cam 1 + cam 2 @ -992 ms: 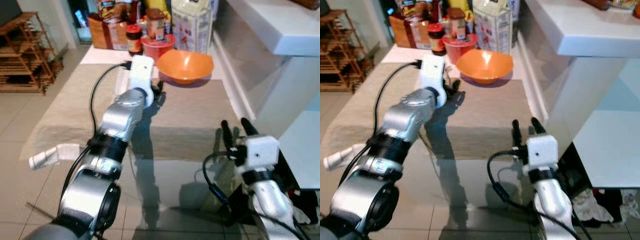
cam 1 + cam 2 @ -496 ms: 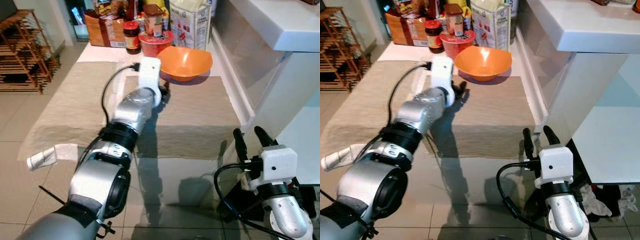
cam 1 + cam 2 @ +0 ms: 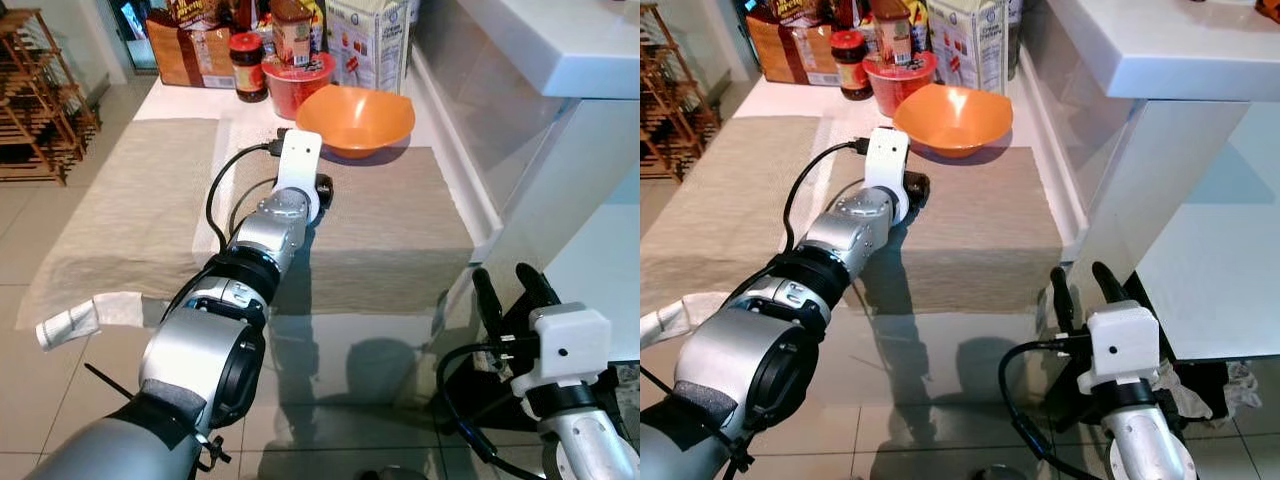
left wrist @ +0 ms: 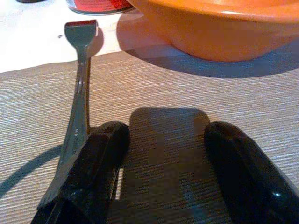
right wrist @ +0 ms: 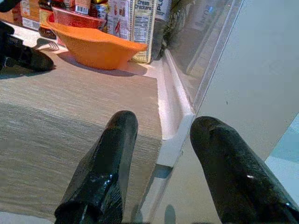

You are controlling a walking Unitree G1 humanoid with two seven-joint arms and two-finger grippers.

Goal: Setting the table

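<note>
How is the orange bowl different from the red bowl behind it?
The orange bowl is wider and open, with nothing in it; the red bowl is narrower and has a jar standing on top. The orange bowl sits partly on the beige placemat, near the left gripper; the red bowl stands farther back on the white tabletop. Both are upright.

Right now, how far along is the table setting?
Done: an orange bowl stands at the placemat's far edge. In hand: the left pincer, open, rests on the mat beside a metal utensil. Left: gripping and placing it; the right pincer hangs open off the table edge.
</note>
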